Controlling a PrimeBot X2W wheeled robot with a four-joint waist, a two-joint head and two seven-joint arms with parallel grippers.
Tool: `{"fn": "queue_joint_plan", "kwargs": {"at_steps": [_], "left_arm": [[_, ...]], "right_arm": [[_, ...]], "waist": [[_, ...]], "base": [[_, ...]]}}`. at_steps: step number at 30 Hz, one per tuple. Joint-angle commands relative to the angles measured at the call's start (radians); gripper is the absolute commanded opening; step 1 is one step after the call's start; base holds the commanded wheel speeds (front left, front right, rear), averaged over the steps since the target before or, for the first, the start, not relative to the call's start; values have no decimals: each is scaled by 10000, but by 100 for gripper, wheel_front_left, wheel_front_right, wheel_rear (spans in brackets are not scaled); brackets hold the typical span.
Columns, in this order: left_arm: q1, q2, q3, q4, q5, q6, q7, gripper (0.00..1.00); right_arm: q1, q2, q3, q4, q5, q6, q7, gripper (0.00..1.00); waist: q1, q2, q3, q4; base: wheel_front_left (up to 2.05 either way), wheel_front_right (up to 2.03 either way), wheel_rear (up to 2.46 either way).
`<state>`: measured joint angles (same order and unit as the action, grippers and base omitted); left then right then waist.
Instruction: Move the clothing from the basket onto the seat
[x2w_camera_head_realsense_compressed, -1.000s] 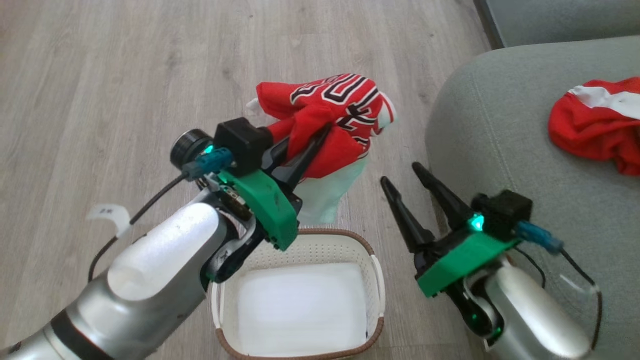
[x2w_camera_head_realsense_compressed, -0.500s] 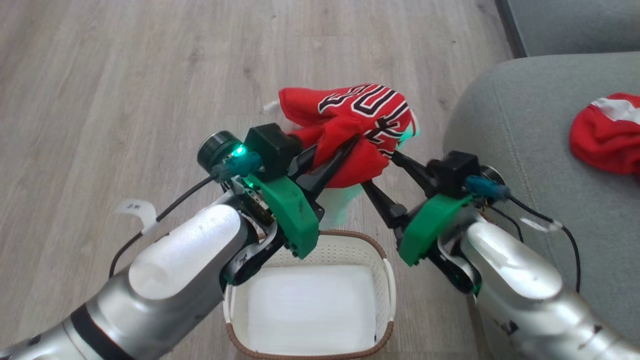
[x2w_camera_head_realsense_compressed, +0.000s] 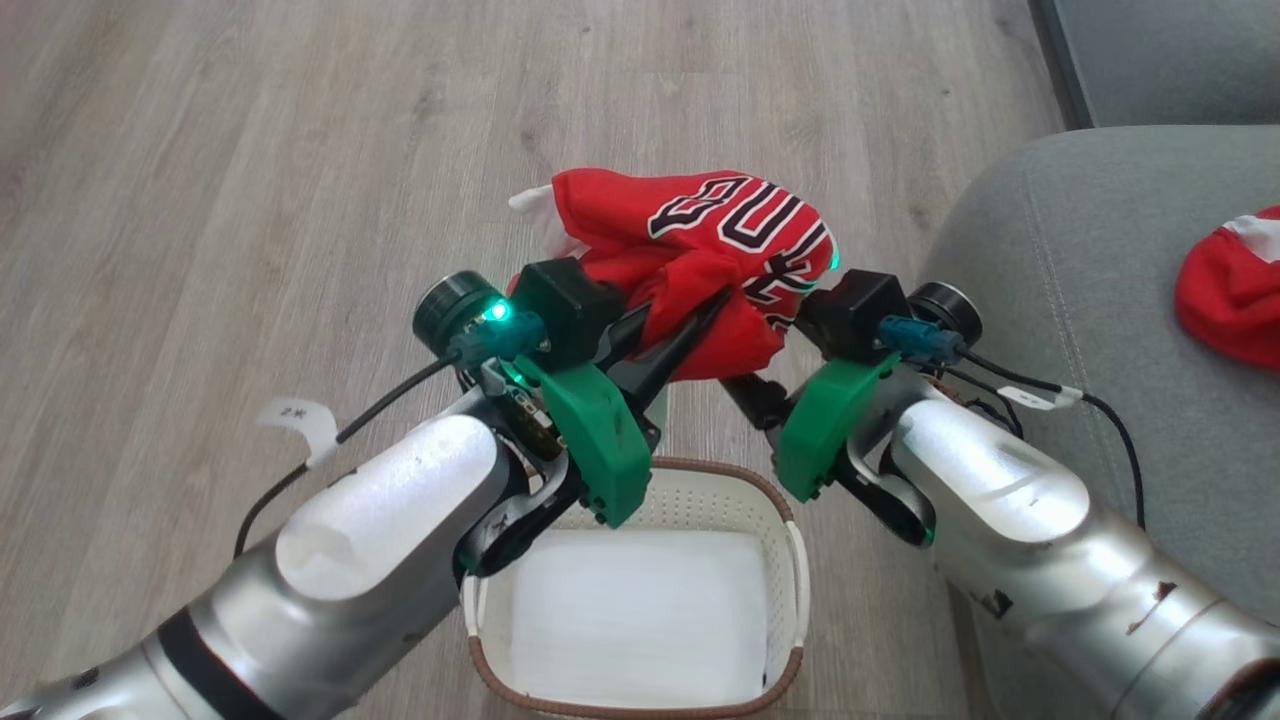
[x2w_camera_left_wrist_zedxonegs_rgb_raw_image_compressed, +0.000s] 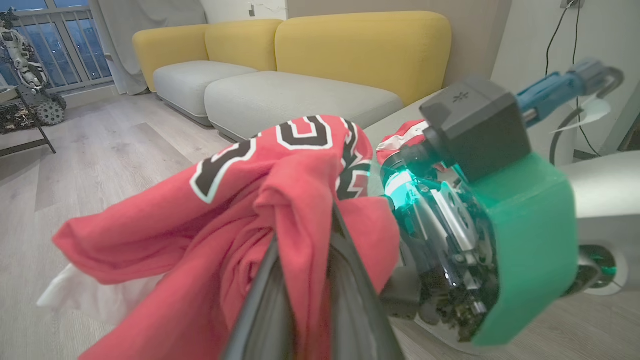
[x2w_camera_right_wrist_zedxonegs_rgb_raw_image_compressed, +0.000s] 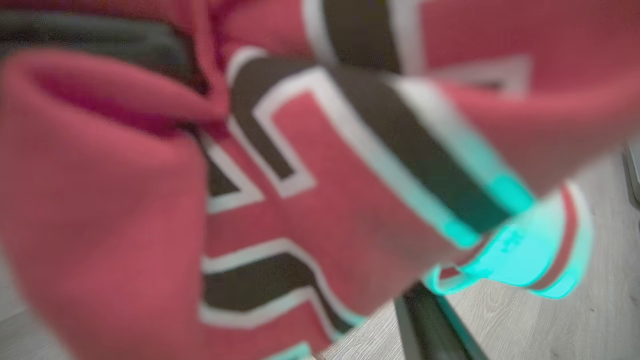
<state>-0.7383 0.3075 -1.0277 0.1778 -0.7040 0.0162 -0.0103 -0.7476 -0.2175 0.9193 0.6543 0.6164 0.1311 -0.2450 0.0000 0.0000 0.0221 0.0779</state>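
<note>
While the left gripper (x2w_camera_head_realsense_compressed: 712, 303) clamps the clothing (x2w_camera_head_realsense_compressed: 700, 215), the right gripper (x2w_camera_head_realsense_compressed: 755, 388) gapes wide just beneath it.

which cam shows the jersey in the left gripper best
Head view: it takes in most of the red jersey, bunched and pinched in the left gripper. The left wrist view gives its folds close up; the right wrist view, a blurred patch of its lettering.
</note>
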Motion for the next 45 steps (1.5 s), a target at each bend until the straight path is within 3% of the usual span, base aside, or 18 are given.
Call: {"fn": "queue_joint_plan", "kwargs": {"at_steps": [1, 2, 3, 13, 22, 23, 24, 25, 35, 45], "left_arm": [[-759, 97, 380, -214, 22, -64, -13, 0], [-765, 94, 376, -203, 17, -65, -15, 0], [-769, 95, 373, -191, 12, -66, -19, 0], [-743, 204, 437, -91, -45, 36, -103, 0], [-515, 381, 540, -54, -151, 221, -249, 0], [-474, 403, 544, -67, -161, 253, -258, 15], [-428, 420, 547, -84, -184, 279, -256, 76], [-389, 432, 546, -107, -208, 298, -252, 100], [-230, 637, 518, -448, -205, 471, -236, 100], [10, 823, 447, -650, -158, 595, -371, 100]], "right_arm": [[-336, 193, -23, -198, 78, -4, -129, 58], [-377, 213, 37, -156, 127, -4, -142, 19], [-406, 231, 90, -131, 185, -4, -151, 0], [-133, 28, -350, -924, 195, -4, -166, 0], [1080, -45, -2156, -1761, -137, -4, -167, 0], [1241, -37, -2309, -1872, -217, -4, -167, 0], [1389, -26, -2445, -1983, -310, -4, -167, 0], [1528, -7, -2608, -2108, -393, -4, -167, 0], [2668, 49, -4181, -3343, -1187, -4, -167, 0], [3250, -276, -5186, -3929, -1389, -4, -168, 0]], "waist": [[0, 0, 4, 6], [0, 0, 6, 14], [0, 0, 2, 15], [0, 0, -58, -133], [0, 0, -179, -349], [0, 0, -185, -389], [0, 0, -191, -438], [0, 0, -195, -488], [0, 0, -168, -1262], [0, 0, 38, -2691]], "base": [[0, 0, 0], [0, 0, 0], [0, 0, 0], [0, 0, 0], [0, 0, 0], [0, 0, 0], [0, 0, 0], [0, 0, 0], [0, 0, 0], [0, 0, 0]]}}
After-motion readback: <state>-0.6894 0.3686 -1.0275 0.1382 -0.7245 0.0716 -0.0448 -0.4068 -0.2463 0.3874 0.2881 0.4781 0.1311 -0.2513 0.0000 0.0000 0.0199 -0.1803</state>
